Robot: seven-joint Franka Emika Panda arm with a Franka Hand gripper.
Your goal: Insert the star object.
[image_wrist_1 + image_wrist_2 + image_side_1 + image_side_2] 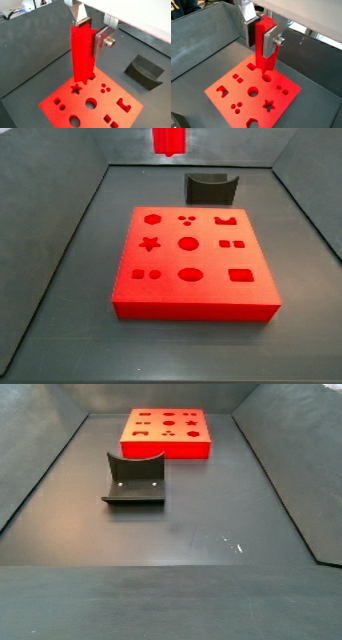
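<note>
My gripper (91, 32) is shut on the star object (83, 52), a long bright red ridged peg, and holds it upright by its upper part. The silver fingers (272, 41) clamp it from both sides in both wrist views. The peg hangs clear above the flat red block (61, 113), which lies on the bin floor. The block's star-shaped hole (76, 89) shows below and beside the peg's lower end. In a side view only the peg's lower tip (168, 140) shows, high above the block's (214, 290) far end. The gripper is out of frame there.
A dark grey curved holder (210, 188) stands on the floor beyond the block; it also shows in a side view (135, 479) and a wrist view (145, 71). Grey sloping bin walls (60, 238) enclose the floor. The block (167, 448) carries several other shaped holes.
</note>
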